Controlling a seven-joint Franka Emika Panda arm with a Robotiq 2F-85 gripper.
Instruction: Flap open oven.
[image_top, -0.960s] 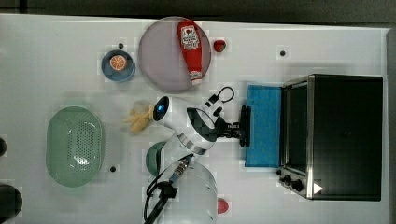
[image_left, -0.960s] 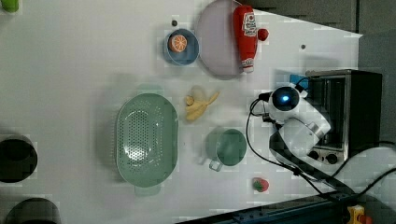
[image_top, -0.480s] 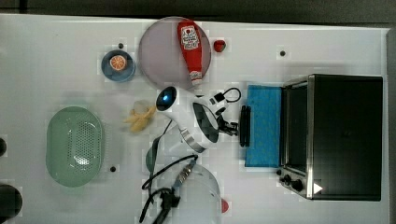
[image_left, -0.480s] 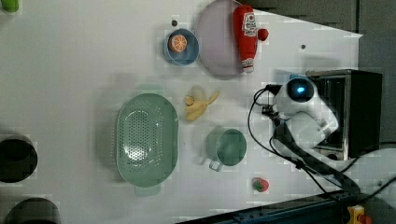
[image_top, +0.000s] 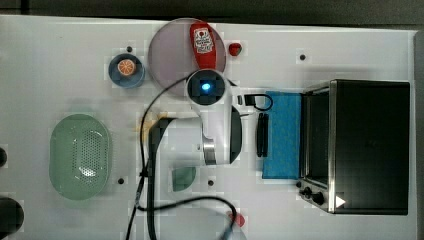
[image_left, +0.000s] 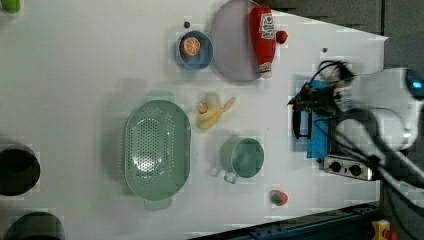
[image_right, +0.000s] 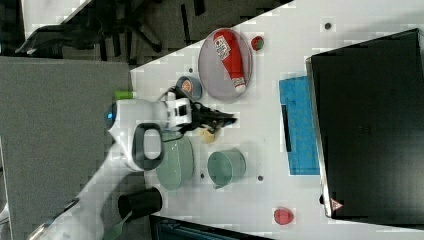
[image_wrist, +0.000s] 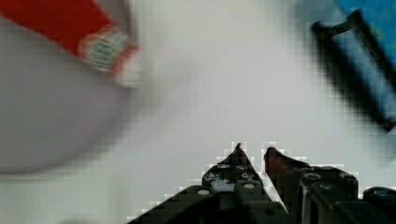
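oven (image_top: 370, 145) at the top view's right, blue glass door (image_top: 282, 135) already laid flat on the bench | tool (image_wrist: 252, 154) empty, tips narrowly parted, clear of handle (image_top: 261, 135) | step judged: opening done; next: withdrawal without catching door

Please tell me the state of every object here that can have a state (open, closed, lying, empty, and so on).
oven: door flapped fully open, flat on the table
ketchup bottle: lying on the plate
green cup: upright, empty
colander: empty
blue bowl: holds an orange slice
claw: nearly closed, holding nothing
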